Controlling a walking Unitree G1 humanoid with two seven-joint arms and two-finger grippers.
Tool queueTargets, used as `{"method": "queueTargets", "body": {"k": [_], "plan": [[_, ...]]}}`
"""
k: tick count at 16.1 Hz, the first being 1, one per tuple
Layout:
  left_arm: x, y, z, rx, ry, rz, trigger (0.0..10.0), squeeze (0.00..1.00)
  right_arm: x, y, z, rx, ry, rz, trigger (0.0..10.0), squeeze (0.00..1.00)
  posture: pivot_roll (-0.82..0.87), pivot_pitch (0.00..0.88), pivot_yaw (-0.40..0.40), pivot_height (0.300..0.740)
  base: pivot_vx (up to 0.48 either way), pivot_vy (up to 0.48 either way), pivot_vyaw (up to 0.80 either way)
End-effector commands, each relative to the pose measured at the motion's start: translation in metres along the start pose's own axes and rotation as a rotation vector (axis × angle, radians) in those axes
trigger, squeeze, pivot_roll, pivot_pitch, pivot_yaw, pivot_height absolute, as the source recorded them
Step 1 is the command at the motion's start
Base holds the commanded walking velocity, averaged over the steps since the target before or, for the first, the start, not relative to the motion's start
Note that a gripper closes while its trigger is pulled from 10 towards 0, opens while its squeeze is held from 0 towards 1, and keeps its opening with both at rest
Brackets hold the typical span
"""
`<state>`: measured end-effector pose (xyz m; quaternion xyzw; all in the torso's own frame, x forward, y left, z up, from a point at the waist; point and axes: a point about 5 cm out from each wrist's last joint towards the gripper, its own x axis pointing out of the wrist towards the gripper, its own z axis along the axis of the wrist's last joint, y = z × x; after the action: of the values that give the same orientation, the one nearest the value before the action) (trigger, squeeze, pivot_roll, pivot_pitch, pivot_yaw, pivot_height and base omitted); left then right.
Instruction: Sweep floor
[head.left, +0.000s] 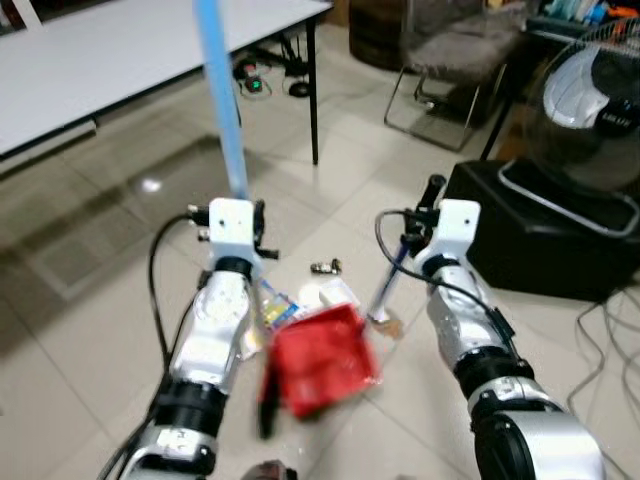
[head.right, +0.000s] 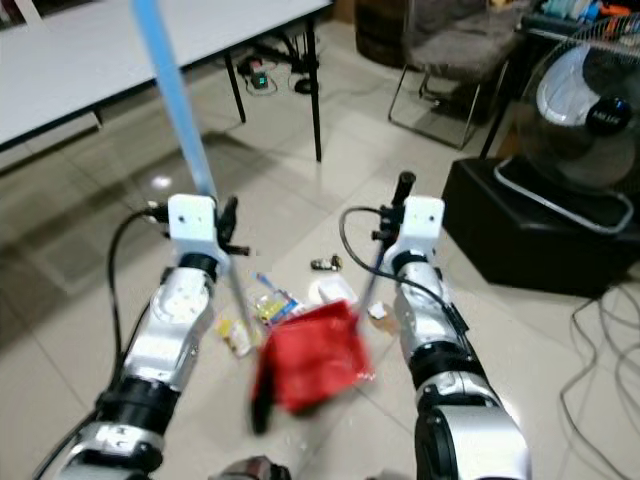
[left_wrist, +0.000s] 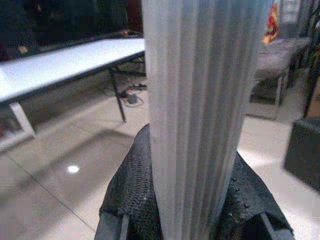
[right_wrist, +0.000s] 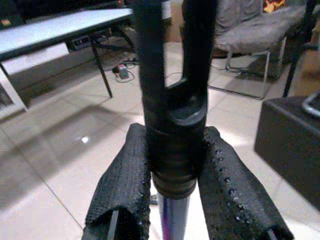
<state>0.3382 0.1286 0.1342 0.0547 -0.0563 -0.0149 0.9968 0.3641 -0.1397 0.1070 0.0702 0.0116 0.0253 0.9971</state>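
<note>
In the left eye view, I see the left hand (head.left: 232, 222) at centre left of the frame, clamped on a light blue broom handle (head.left: 220, 95) that rises to the upper edge. The right hand (head.left: 440, 222) sits right of centre, gripping the black-capped top of a thin dark dustpan handle (head.left: 392, 272) that slants down toward the lower centre. A red dustpan (head.left: 322, 358) lies on the tiled floor (head.left: 90, 330) at lower centre, between the two arms. Litter (head.left: 276, 304) lies just beside the dustpan's upper edge, and a small dark object (head.left: 325, 266) lies slightly above it. A white surface (head.left: 110, 50) fills the upper left; a grey chair (head.left: 460, 50) stands at upper right, with a fan (head.left: 585, 110) on a black box (head.left: 540, 235) at the right edge. The right eye view shows the same layout, with the left hand (head.right: 195, 222) and right hand (head.right: 415, 215) at mid-height. In the left wrist view, the ribbed pale broom handle runs up the centre, with black textured fingers (left_wrist: 130, 195) pressed against both sides of it. In the right wrist view, two black fingers (right_wrist: 125, 190) close against the black cap of the dustpan handle (right_wrist: 172, 150), with the metal shaft below it at lower centre.
</note>
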Motion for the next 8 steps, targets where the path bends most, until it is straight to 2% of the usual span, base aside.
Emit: {"method": "queueTargets", "body": {"k": [1,6,8], "plan": [[0.005,-0.007,0.017,-0.008,-0.066,-0.02,10.0,0.0,0.004,-0.004,0.014,0.004,-0.057,-0.006,10.0,0.0,0.06,0.067,0.053,0.74,0.416,0.0,0.0],[0.012,-0.005,0.05,-0.02,-0.173,-0.014,10.0,0.0,0.004,-0.005,0.018,-0.005,-0.08,0.001,10.0,0.0,0.06,0.067,0.047,0.74,0.409,0.0,0.0],[0.013,-0.005,0.053,-0.02,-0.181,-0.013,10.0,0.0,0.005,-0.005,0.019,0.0,-0.081,0.001,10.0,0.0,0.06,0.066,0.048,0.74,0.401,0.0,0.0]]}}
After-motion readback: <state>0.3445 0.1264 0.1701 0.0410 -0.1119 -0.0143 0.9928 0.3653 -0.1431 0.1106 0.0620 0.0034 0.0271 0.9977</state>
